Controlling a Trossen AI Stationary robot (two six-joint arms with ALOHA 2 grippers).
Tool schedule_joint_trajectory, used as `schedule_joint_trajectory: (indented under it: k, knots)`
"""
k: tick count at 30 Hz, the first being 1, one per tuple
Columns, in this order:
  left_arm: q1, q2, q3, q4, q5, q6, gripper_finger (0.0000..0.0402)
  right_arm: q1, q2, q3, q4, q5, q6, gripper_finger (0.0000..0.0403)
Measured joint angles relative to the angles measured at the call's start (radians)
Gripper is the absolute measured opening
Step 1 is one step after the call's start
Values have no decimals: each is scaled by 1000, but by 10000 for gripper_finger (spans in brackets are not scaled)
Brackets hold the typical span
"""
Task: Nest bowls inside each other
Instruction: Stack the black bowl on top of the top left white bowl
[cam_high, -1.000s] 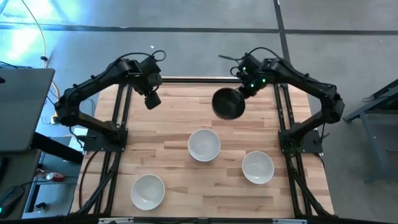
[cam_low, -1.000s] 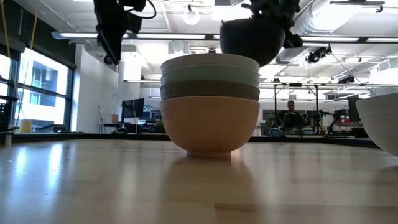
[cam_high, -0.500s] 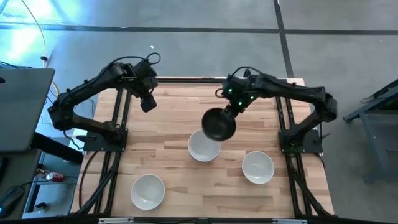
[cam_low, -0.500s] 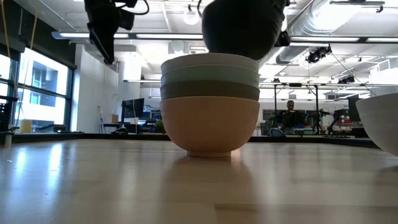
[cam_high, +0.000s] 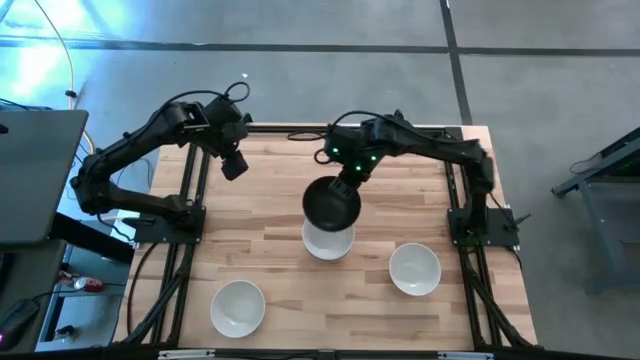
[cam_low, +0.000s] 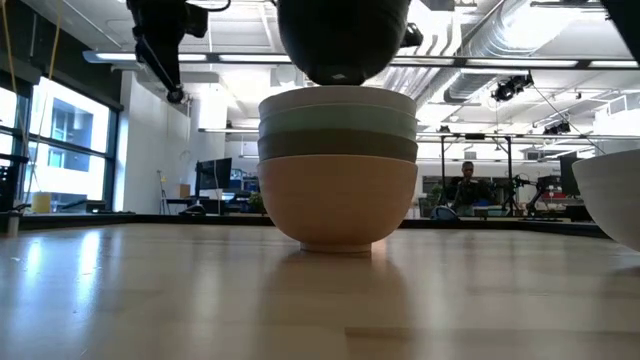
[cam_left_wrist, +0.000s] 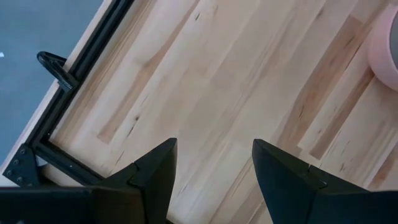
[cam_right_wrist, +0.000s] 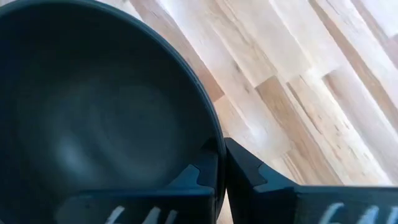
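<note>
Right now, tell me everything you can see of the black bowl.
The black bowl is small, round and smooth, with a matte dark inside. It hangs upright in the air, clamped at its rim by the right pincer, one finger inside the wall and one outside. From above it overlaps the stack of nested bowls; in the low view its base sits just above the stack's top rim, apparently not touching.
</note>
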Motion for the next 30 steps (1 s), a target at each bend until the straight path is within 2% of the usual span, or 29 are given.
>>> schedule_joint_trajectory:
  k: [3, 7, 14, 30]
  knots:
    - [0, -13, 0, 0, -5, -2, 200, 18, 77, 120, -70, 13, -13, 0]
    - [0, -32, 0, 0, -9, -2, 200, 45, 147, 185, -67, -18, -15, 0]
    - [0, -63, 0, 0, -11, -2, 200, 77, 152, 106, -68, -18, -11, 0]
    - [0, -73, 0, 1, -11, -2, 200, 118, 152, 104, -68, 67, 13, 0]
